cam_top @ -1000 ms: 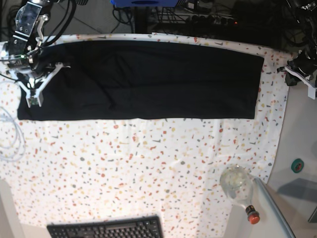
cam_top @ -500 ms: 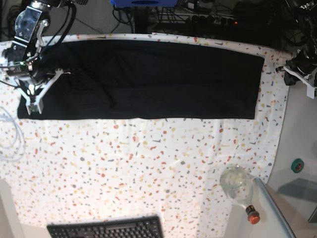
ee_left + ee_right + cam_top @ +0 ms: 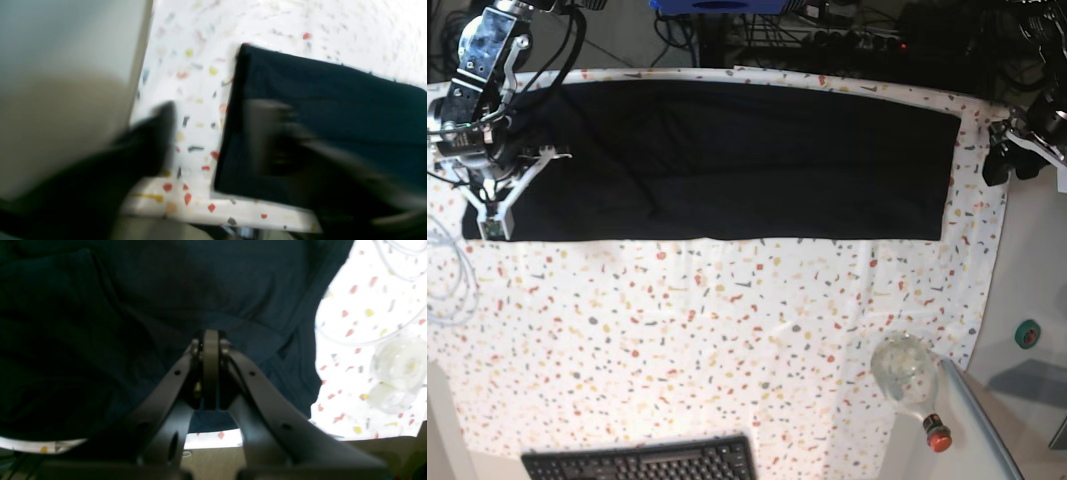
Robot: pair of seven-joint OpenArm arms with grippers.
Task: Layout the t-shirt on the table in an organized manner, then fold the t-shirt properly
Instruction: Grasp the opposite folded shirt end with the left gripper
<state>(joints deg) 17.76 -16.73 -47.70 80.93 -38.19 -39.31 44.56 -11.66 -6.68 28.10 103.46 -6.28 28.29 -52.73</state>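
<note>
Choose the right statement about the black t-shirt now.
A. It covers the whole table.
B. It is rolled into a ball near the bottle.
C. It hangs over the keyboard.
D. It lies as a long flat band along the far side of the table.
D: in the base view the t-shirt lies as a long flat band along the table's far side.

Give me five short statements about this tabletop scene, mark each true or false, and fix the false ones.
1. The t-shirt lies as a long dark band along the far side of the table. True.
2. The right gripper is shut at the shirt's corner. True.
3. The left gripper is shut on the shirt. False: its jaws stand open at the shirt's end.
4. The keyboard sits on the shirt. False: it is at the near edge, apart.
5. A bottle lies on the table's near corner. True.
</note>
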